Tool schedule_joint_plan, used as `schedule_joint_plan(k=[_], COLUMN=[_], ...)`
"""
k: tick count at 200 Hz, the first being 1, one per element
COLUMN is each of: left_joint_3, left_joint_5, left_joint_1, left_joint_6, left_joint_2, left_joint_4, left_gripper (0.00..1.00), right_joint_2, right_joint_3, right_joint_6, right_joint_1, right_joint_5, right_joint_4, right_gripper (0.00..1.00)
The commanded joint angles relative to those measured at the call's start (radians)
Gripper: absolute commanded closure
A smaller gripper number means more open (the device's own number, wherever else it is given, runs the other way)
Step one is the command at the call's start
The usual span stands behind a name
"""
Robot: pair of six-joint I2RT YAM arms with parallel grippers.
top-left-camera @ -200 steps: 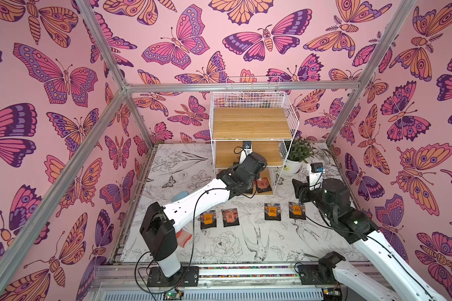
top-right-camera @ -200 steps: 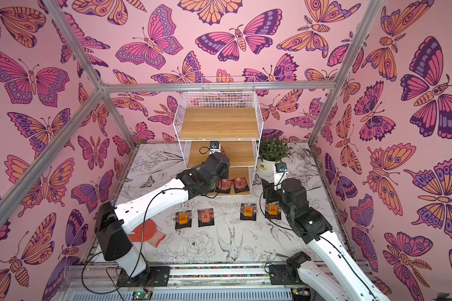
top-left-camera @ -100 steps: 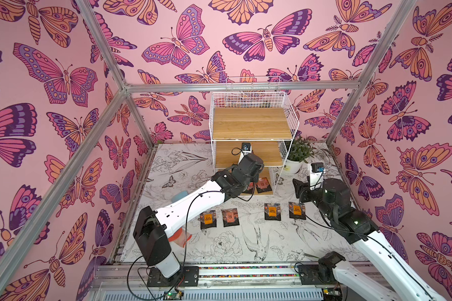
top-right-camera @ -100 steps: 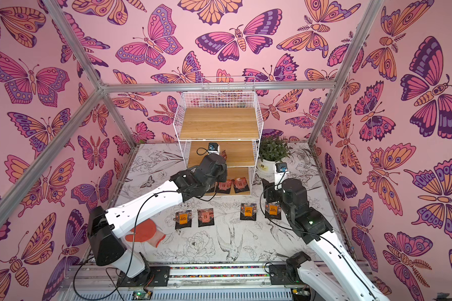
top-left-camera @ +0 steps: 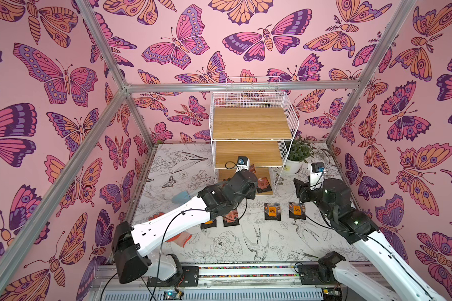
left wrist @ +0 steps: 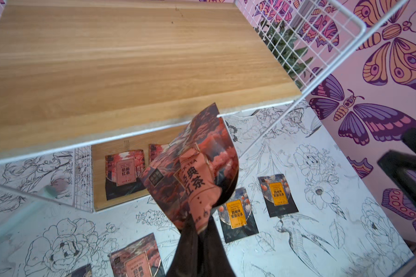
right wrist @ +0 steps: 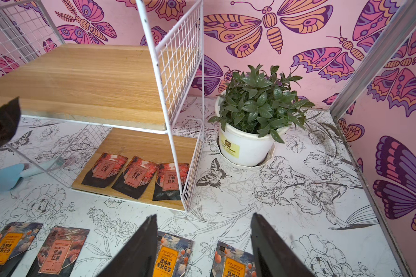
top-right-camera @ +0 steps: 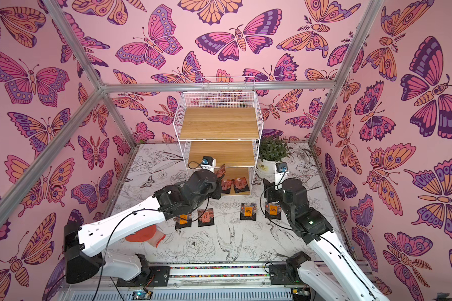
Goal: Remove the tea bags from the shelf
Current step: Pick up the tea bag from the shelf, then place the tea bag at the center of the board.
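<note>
Back from the shelf (top-left-camera: 251,125) the left arm (top-left-camera: 172,221) had drawn, a reddish tea bag (top-left-camera: 252,169) raised by the middle board (top-left-camera: 248,153) in both top views. Left wrist: the left gripper (left wrist: 198,227) pinched that curled bag. Right wrist: the right gripper (right wrist: 204,217) gaped empty; three tea bags (right wrist: 137,176) lay on the bottom board (right wrist: 149,144).

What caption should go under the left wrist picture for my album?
Left gripper pinching a crumpled reddish tea bag in front of the wooden shelf.
</note>
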Motion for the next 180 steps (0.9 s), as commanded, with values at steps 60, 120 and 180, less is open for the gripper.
schedule_joint_plan(k=[60, 120, 180], left_joint_3=[-0.134, -0.072, -0.043], left_joint_5=[0.069, 0.115, 0.194], left_joint_1=[-0.084, -0.040, -0.019], left_joint_6=[-0.175, -0.190, -0.178], left_joint_2=[0.235, 0.465, 0.510], left_joint_4=[-0.057, -0.080, -0.088], left_gripper=[1.00, 1.00, 1.00], right_joint_2=[-0.001, -0.001, 0.003], right_joint_3=[-0.025, -0.027, -0.027], right_joint_6=[0.005, 0.004, 0.002], right_joint_1=[-0.008, -0.012, -0.015], right_joint_5=[0.052, 0.072, 0.072], right_joint_4=[0.010, 0.000, -0.002], right_gripper=[0.35, 0.35, 0.35])
